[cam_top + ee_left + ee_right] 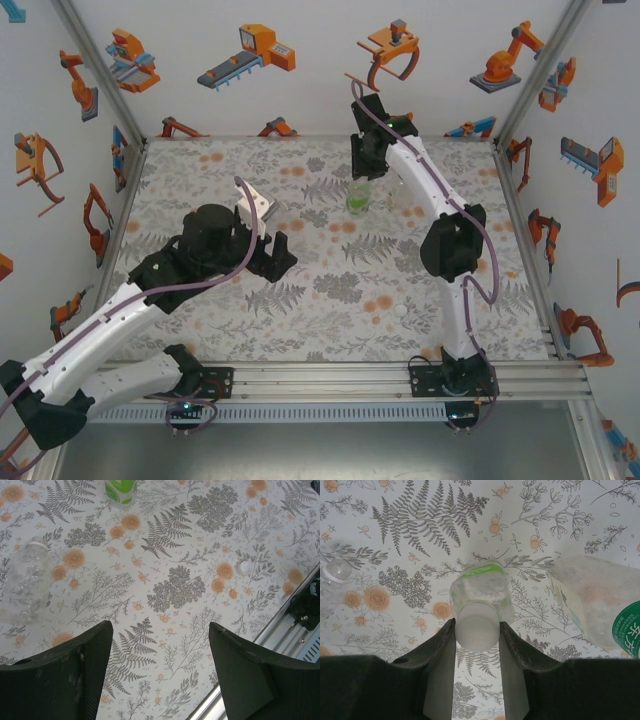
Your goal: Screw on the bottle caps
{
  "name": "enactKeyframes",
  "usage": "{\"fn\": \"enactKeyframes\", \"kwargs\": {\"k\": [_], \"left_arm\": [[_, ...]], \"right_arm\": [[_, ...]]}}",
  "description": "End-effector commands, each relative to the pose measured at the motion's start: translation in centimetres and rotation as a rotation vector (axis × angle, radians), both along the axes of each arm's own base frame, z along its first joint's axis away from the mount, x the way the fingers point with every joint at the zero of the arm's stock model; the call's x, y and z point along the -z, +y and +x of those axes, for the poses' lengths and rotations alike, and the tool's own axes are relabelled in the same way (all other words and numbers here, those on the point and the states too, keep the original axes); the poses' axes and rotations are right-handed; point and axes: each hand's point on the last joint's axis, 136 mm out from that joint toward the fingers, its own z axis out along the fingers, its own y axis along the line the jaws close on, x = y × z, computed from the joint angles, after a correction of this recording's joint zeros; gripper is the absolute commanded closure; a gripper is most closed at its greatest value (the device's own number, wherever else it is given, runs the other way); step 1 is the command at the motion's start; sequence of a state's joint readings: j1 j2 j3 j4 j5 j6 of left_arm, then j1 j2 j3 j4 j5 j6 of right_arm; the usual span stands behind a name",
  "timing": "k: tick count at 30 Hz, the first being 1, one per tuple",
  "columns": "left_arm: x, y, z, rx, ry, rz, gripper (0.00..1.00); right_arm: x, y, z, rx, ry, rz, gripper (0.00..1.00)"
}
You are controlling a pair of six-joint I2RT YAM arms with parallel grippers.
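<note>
White cap (477,627) on green-banded bottle (482,587) pinched by right jaws; left jaws apart, empty.

The left white-and-black jointed arm (100,320) stretches from its base at 7 o'clock toward the centre of the top view. Its black two-finger left gripper (272,232) points to 3 o'clock with the jaws spread wide. The right white-and-black jointed arm (432,195) rises from 5 o'clock, bends at a black elbow and reaches toward 12 o'clock, where the black right gripper (477,625) points down at a slant, jaws pinched on a small round white plastic cap (477,632).
</note>
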State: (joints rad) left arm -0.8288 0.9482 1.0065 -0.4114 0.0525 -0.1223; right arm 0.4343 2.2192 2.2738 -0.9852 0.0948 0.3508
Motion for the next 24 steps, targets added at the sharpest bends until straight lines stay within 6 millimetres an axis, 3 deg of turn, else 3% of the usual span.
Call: {"fn": "enactKeyframes", "kwargs": {"k": [1, 5, 8, 13, 24], "left_arm": [[-0.6, -0.2, 0.1, 0.002, -0.002, -0.026, 0.28], [-0.5, -0.3, 0.1, 0.005, -0.001, -0.025, 0.28], [-0.4, -0.3, 0.1, 0.006, 0.002, -0.024, 0.28], [-0.5, -0.2, 0.1, 0.001, 0.000, -0.022, 0.28], [0.1, 0.2, 0.4, -0.017, -0.002, 0.011, 0.27]], "right_arm": [[0.6, -0.3, 0.0, 0.010, 0.017, -0.002, 0.93], [0.6, -0.3, -0.1, 0.010, 0.020, 0.000, 0.70], [0.4, -0.3, -0.1, 0.009, 0.018, 0.006, 0.61], [-0.4, -0.1, -0.1, 0.006, 0.010, 0.018, 0.55], [-4.2, 0.0, -0.2, -0.002, -0.049, 0.055, 0.52]]}}
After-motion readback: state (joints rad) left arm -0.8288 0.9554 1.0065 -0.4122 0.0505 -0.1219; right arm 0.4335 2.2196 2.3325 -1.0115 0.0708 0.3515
